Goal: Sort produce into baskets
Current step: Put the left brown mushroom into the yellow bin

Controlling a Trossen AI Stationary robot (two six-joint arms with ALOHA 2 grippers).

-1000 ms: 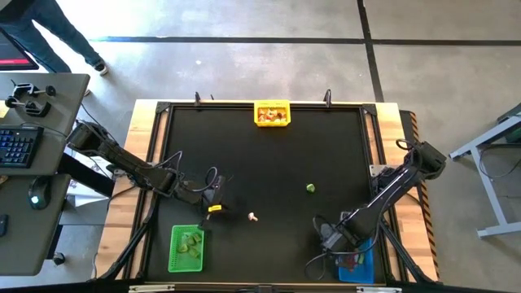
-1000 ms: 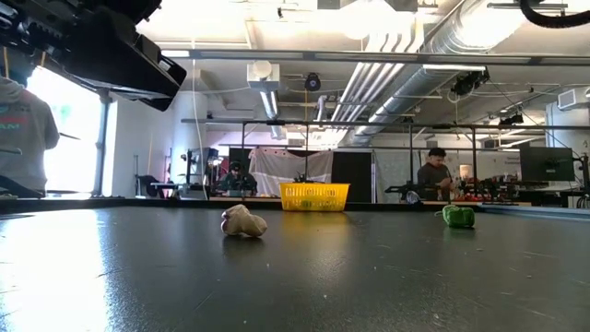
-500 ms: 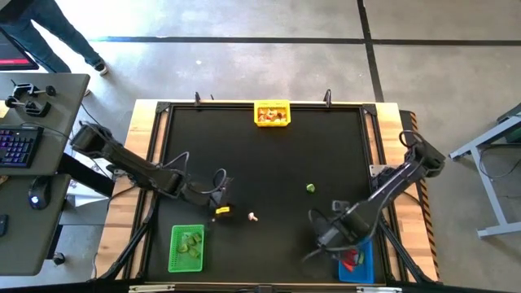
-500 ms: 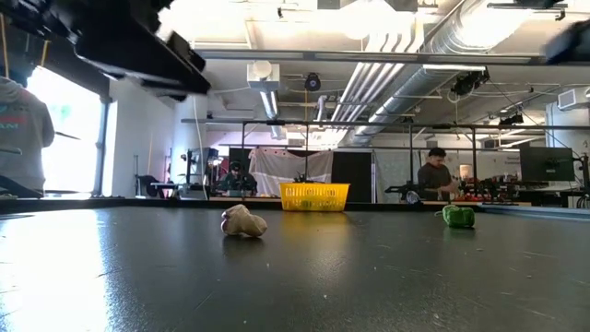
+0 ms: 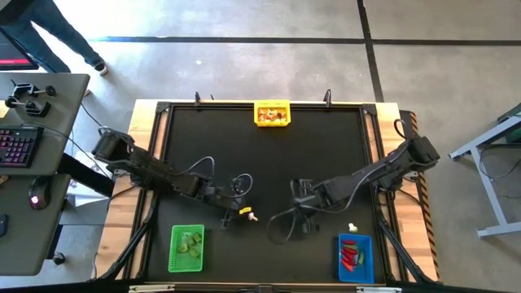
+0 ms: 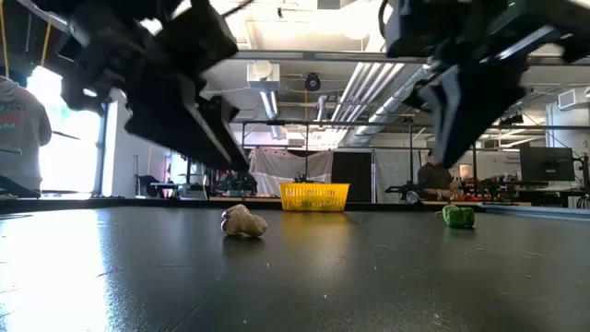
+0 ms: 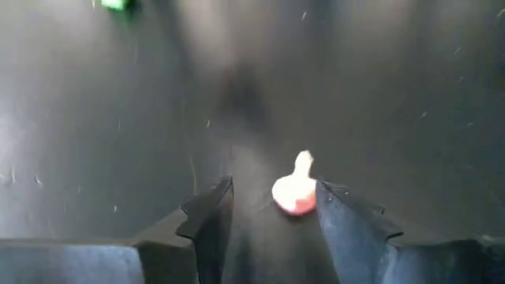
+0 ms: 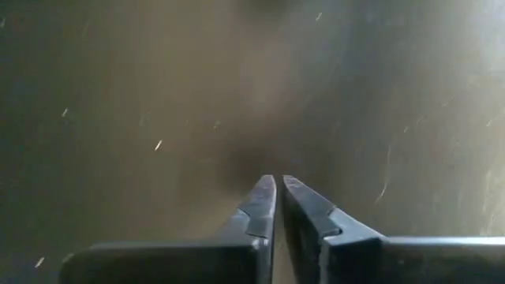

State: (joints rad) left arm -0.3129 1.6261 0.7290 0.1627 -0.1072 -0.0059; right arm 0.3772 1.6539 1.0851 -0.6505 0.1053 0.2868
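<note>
A whitish-pink produce piece [image 7: 294, 193] lies on the black table near its front middle [image 5: 253, 216]. My left gripper [image 7: 272, 201] is open. Its fingers stand on either side of the piece, and I see no touch. A green produce piece [image 6: 458, 216] lies farther right; in the high view my right arm covers it. My right gripper [image 8: 276, 189] is shut with nothing between its fingers, and hangs over the table's middle [image 5: 301, 192]. The green basket [image 5: 186, 248] stands front left, the blue basket [image 5: 356, 256] front right and the yellow basket [image 5: 272, 113] at the far edge.
A small whitish piece [image 5: 352, 229] lies just beyond the blue basket, which holds red pieces. Green pieces lie in the green basket, and tan ones in the yellow basket. Loose cables [image 5: 285, 226] hang under my right arm. A person stands beyond the table's far left corner.
My left gripper has gone from beside the green basket toward the table's right, up to the whitish-pink piece. My right gripper has left the blue basket and swung toward the far left, to the table's middle, over the green piece. Both arms now show in the low view.
</note>
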